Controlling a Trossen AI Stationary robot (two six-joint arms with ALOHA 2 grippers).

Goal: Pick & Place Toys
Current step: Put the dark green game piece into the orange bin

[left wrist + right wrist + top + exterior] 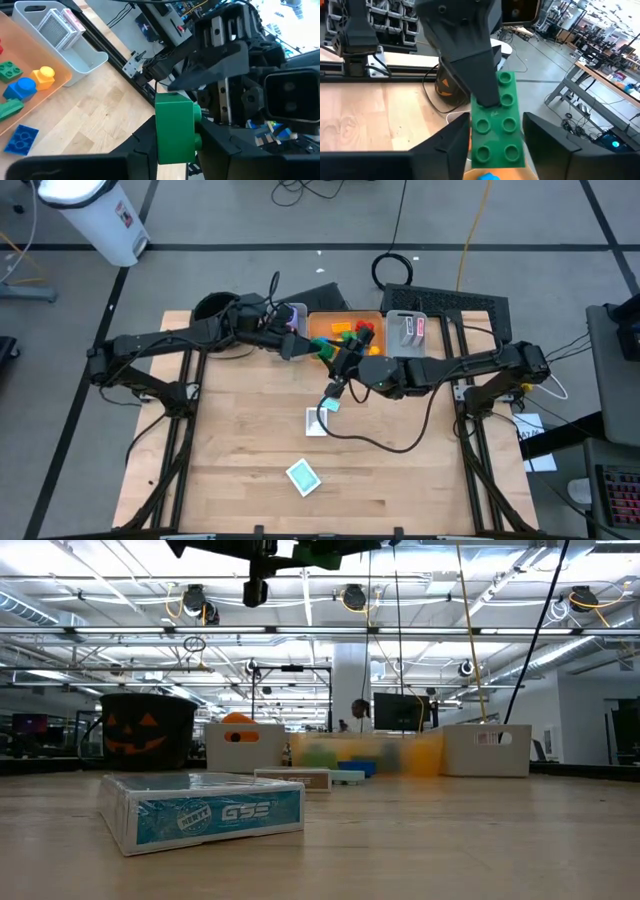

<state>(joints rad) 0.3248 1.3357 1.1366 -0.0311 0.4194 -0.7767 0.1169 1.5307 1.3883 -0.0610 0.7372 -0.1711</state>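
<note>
While both pincers clamp one green brick, the orange bin holds bricks and the grey bin cards.

Legible marking is confined to the teal card pack lying near on the surface, whose side reads "GSE" in white letters beside a small slanted badge too small to read; nothing else is readable.

Desk is pale matt wood with visible grain, green brick smooth glossy plastic, orange bin translucent plastic, grey bin matt plastic, teal card box shiny film-wrapped, left gripper matt black.
</note>
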